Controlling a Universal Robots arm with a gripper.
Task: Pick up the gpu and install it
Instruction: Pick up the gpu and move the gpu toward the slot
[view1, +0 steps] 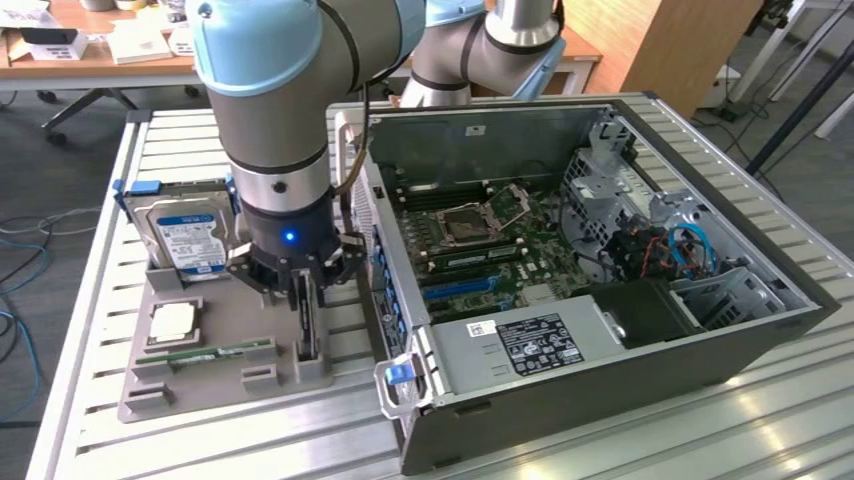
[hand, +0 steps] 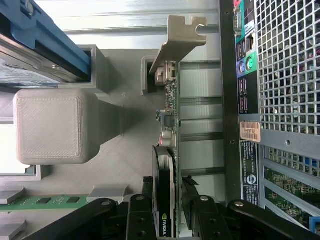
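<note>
On the grey tray (view1: 200, 385), my end effector (view1: 304, 288) looks clamped across the gpu (hand: 165, 167), which stands on edge in its slot. To the exterior view's right is the open case (view1: 601, 400). I'd lift straight up, without twisting.

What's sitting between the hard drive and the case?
Between hard drive and case: the gpu, on edge in the gray tray, with the gripper over it. The exterior view shows it.
</note>
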